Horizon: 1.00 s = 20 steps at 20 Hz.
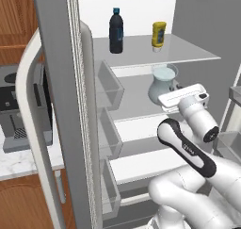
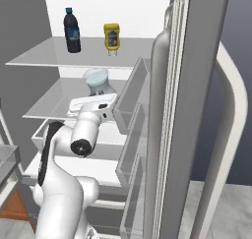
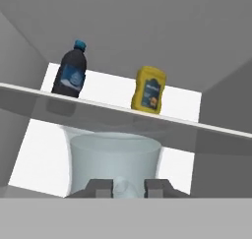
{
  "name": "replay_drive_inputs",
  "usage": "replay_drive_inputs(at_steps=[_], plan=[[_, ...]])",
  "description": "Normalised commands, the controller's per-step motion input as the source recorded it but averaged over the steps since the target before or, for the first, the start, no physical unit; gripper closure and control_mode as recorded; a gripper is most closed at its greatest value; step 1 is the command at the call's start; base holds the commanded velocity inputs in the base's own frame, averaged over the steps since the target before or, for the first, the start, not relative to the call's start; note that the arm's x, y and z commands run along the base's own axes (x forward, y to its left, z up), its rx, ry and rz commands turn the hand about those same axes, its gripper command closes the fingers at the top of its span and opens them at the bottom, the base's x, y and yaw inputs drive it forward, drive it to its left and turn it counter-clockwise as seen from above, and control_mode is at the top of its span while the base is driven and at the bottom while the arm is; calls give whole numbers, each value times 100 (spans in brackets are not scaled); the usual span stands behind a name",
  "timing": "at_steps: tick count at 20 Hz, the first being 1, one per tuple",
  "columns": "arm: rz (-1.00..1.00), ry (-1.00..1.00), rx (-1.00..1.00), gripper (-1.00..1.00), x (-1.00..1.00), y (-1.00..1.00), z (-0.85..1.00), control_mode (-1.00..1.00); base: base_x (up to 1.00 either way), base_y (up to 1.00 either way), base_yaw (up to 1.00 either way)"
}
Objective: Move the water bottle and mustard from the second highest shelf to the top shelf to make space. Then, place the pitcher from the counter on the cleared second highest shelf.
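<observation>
Hand view: looks along the claw into the fridge; water bottle (image 3: pixel 71 74) and mustard (image 3: pixel 148 89) stand upright on the top shelf (image 3: pixel 216 129), apart from each other
Bottles: dark bottle on the left, yellow one on the right in both base views; both already off the second highest shelf (image 1: pixel 127 94), so that level is freed for the bigger item
Pitcher: pale translucent pitcher (image 1: pixel 161 83) sits over the second highest shelf, toward its front; upright, rim up; looks set on the shelf but contact under it is hard to confirm
Why there: bulbous body needs the width the two bottles took up; placement near the front edge fits the arm reaching in from outside
Claw: gripper (image 3: pixel 127 188) nearly closed; finger tips (image 3: pixel 100 188) stand close together with the pitcher's wall between them, so it reads as pinching the pitcher well below the rim
Hold: grip not released yet, judging by the tips still at the wall
Stage: final placement; what remains is letting go and backing out
Risk: pulling back before the tips part could drag or tip the pitcher
</observation>
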Motion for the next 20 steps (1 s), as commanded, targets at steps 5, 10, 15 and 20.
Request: replay_drive_inputs(at_steps=[5, 10, 15, 20], plan=[[0, 0, 1, 100, 20, 0, 6, -100, 0, 0, 0], [1, 3, 0, 100, 25, 0, -8, -100, 0, 0, 0], [1, 8, 0, 100, 18, 0, -30, -100, 0, 0, 0], [1, 9, 0, 100, 44, 6, -23, -100, 0, 0, 0]])
